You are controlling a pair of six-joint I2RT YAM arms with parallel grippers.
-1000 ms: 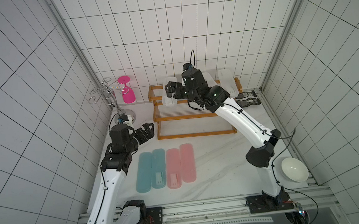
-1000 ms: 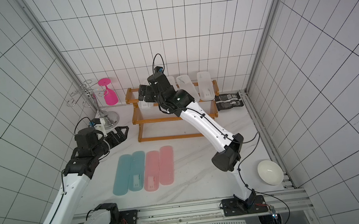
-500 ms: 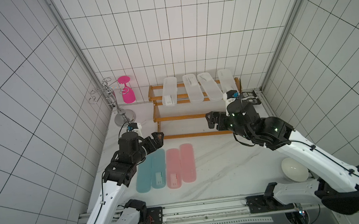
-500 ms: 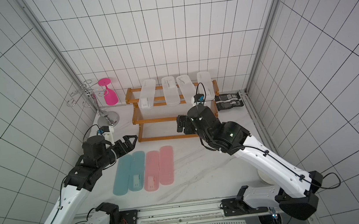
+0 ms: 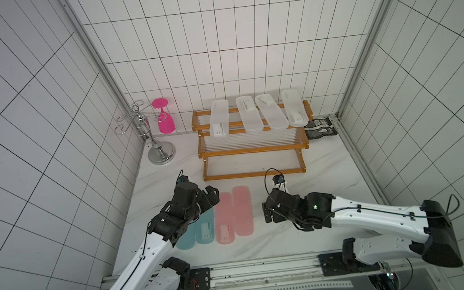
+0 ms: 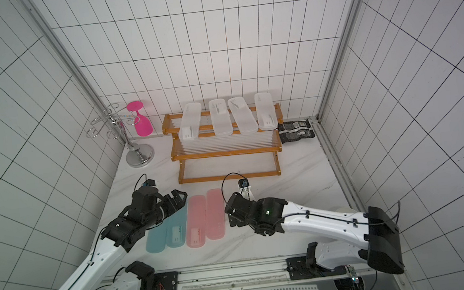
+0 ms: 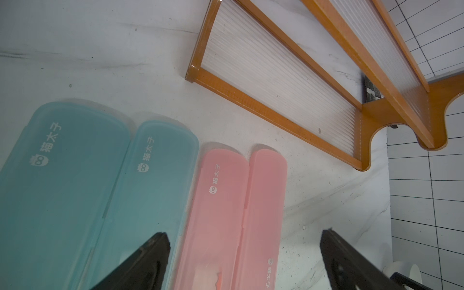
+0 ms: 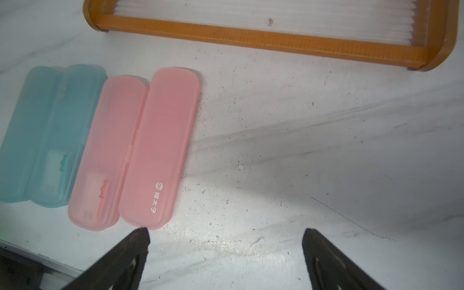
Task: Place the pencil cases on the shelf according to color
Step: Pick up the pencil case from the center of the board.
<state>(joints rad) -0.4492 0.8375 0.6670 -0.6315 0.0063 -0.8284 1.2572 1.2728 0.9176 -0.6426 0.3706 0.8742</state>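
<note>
Four clear cases (image 5: 248,114) already lie across the top tier of the shelf (image 5: 252,149), so the step in hand looks like fetching a coloured one. Both grippers gape wide and empty. The teal cases lie under the left gripper (image 7: 243,233) with the pink cases just beside, and the outer pink one's end lies just ahead of one finger of the right gripper (image 8: 226,229). The next move calls for dropping, straddling one case and closing without nipping its neighbour.

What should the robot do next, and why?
Probably slide the open right claw over the nearest pink case and grip it. Four white cases already sit on the shelf's top tier, pink and teal cases lie on the table, and this empty claw hovers beside that pink one.
</note>
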